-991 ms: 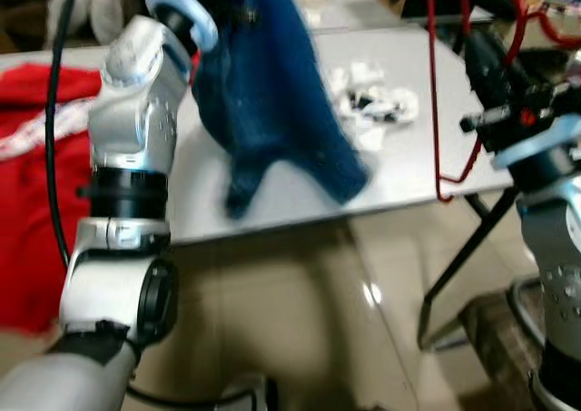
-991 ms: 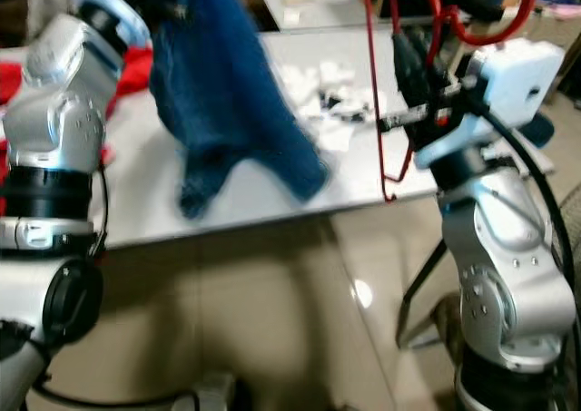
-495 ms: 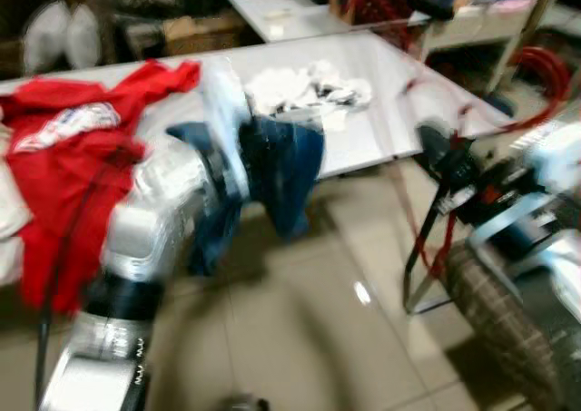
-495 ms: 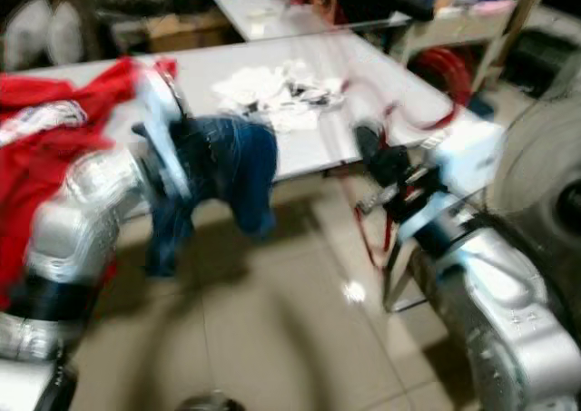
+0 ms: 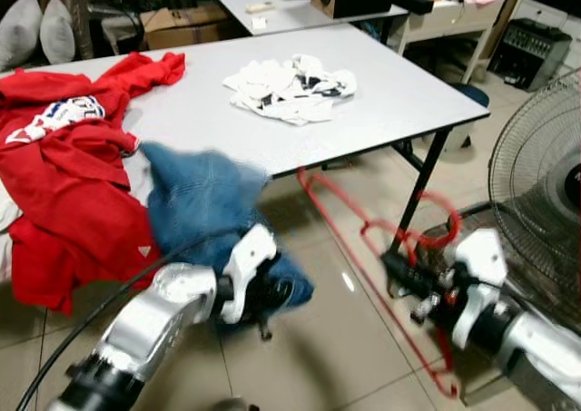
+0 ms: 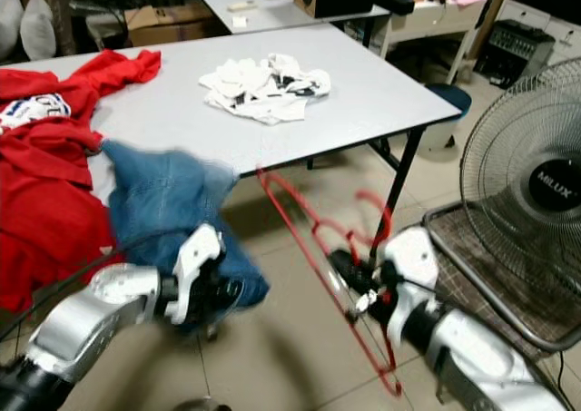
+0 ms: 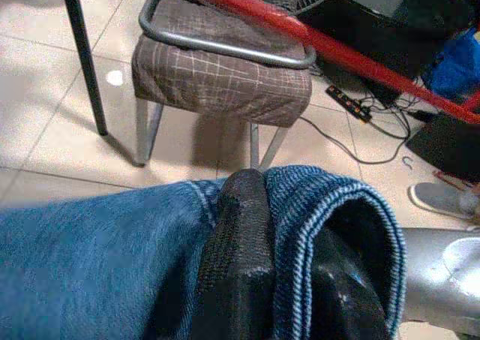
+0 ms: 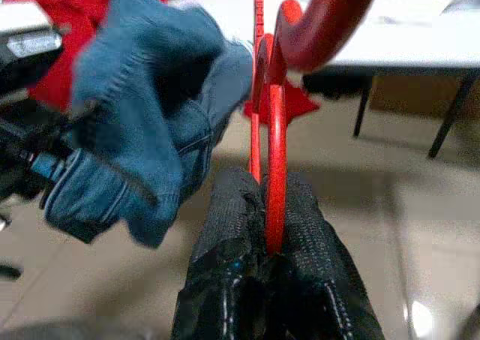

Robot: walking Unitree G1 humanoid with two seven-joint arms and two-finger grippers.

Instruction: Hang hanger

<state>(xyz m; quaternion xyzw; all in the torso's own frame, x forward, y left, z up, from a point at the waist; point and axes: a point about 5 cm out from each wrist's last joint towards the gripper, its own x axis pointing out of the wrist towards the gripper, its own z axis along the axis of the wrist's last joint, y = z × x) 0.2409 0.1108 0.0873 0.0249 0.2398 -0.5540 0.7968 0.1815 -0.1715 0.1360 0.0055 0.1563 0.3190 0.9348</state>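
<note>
A red plastic hanger (image 5: 338, 240) slants from the table's front edge down toward the floor. My right gripper (image 5: 406, 278) holds it low on the right, and in the right wrist view the black fingers (image 8: 232, 227) are shut on the hanger (image 8: 274, 137). Blue jeans (image 5: 201, 204) droop in front of the table edge. My left gripper (image 5: 270, 295) is shut on the jeans' lower part. In the left wrist view denim (image 7: 315, 205) is folded between the fingers (image 7: 240, 235). Hanger and jeans are apart.
A grey table (image 5: 399, 98) carries a red garment pile (image 5: 64, 175) and a white crumpled garment (image 5: 290, 80). On the right stand a fan (image 5: 540, 202) and a checked stool (image 6: 490, 248). Tiled floor lies in front of the table.
The camera has swung and now looks at the table from farther back. Both arms are lower. The jeans and the hanger remain gripped.
</note>
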